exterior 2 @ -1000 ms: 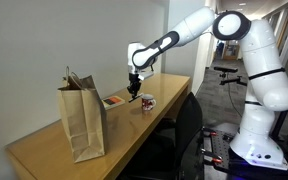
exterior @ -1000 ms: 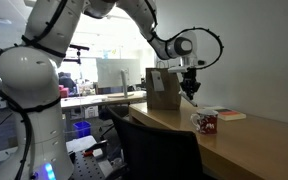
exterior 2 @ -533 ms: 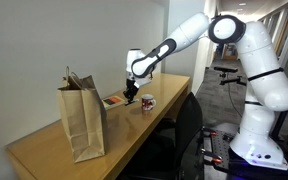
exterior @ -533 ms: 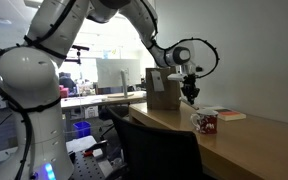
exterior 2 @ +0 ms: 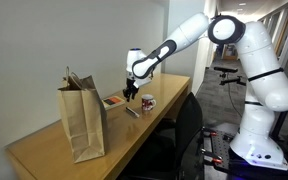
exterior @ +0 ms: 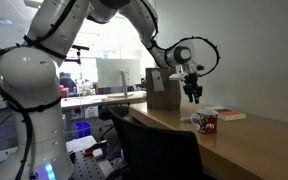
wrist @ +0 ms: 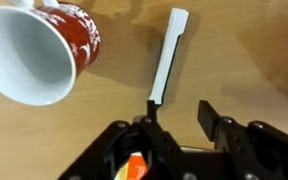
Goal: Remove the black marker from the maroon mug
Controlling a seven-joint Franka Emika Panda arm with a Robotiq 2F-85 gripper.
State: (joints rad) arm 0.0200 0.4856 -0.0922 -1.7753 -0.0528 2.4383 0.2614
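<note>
The maroon mug [wrist: 44,50] sits upright on the wooden table, red outside with whitish patterning and white inside. It also shows in both exterior views [exterior: 206,122] [exterior 2: 148,102]. The black marker [wrist: 168,55] lies flat on the table beside the mug, outside it, glinting pale in the wrist view. It is a thin streak in an exterior view [exterior 2: 133,110]. My gripper [wrist: 180,108] hangs just above the marker's near end, open and empty, and shows in both exterior views [exterior: 193,97] [exterior 2: 130,96].
A brown paper bag [exterior 2: 82,120] [exterior: 164,90] stands further along the table. A flat red-and-white book [exterior: 229,114] [exterior 2: 114,100] lies behind the mug. A dark office chair [exterior: 154,150] sits at the table's front edge.
The gripper has opened and the marker now lies on the table beside the mug. The gripper shifted slightly toward the bag side of the mug.
</note>
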